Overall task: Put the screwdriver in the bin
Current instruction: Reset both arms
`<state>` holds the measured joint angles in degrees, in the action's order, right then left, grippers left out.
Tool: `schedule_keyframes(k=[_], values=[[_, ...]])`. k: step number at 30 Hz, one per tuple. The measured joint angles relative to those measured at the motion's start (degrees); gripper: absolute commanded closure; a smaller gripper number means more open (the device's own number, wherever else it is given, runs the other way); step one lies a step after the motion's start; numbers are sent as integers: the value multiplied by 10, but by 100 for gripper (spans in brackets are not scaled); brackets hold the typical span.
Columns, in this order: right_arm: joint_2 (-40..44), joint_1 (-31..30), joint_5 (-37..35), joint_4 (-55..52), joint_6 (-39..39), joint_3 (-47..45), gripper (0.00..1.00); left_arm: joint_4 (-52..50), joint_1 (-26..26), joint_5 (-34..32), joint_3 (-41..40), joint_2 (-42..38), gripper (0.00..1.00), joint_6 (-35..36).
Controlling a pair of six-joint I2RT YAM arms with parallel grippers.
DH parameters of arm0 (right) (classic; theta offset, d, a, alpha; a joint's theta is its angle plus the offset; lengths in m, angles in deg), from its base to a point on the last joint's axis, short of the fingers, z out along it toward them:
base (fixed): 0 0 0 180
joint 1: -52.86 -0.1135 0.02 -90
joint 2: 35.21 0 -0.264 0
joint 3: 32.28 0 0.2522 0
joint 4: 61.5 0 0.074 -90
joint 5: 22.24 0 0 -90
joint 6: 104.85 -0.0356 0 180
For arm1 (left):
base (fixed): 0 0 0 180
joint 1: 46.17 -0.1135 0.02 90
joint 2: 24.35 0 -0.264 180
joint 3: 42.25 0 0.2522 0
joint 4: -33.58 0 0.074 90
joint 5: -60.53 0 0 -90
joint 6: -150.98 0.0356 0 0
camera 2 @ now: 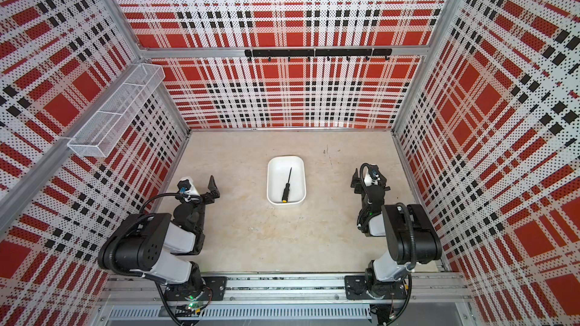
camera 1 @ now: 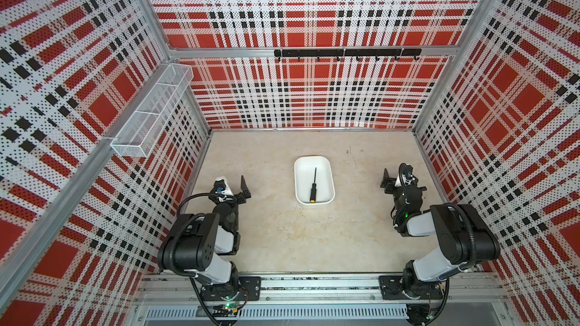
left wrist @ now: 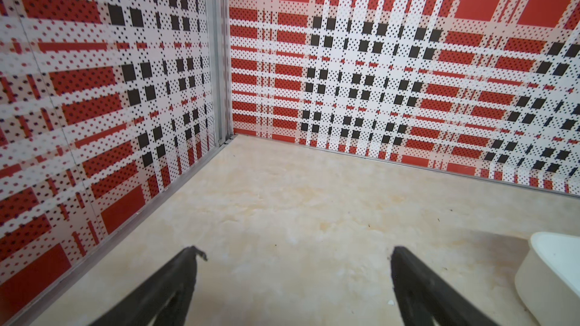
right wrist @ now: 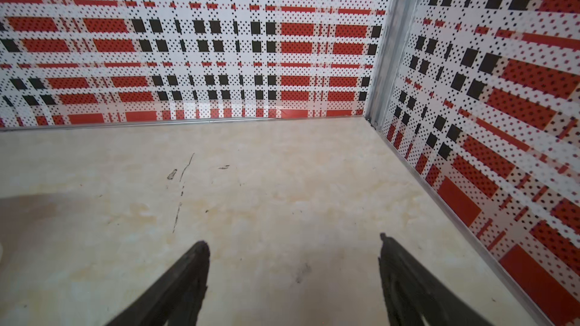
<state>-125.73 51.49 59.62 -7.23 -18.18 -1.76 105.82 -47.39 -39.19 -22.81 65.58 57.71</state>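
Observation:
The screwdriver [camera 1: 314, 187] [camera 2: 287, 187], black-handled with a yellow end cap, lies inside the white bin [camera 1: 325, 169] [camera 2: 276, 169] at the middle of the table, its thin shaft pointing toward the back wall. My left gripper [camera 1: 233, 185] [camera 2: 201, 186] rests left of the bin, open and with nothing in it; in the left wrist view the left gripper [left wrist: 295, 249] shows bare table between its fingers and the bin [left wrist: 552, 277] off to the side. My right gripper [camera 1: 396, 174] [camera 2: 365, 176] sits right of the bin. In the right wrist view this gripper [right wrist: 292, 239] is open, nothing held.
A white wire-mesh basket [camera 1: 153, 111] hangs high on the left wall. A black hook rail [camera 1: 346, 53] runs along the back wall. Plaid perforated walls enclose the beige table [camera 1: 282, 239] on three sides. Both arm bases stand on the front rail.

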Motion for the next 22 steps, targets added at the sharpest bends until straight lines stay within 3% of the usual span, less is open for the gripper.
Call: schedule_keyframes(k=[6,22], values=[[0,0,17,-18,-6,0,0,-44,3,-2,63,2,2,2],[0,0,22,-26,-6,0,0,-61,4,-5,65,2,2,1]])
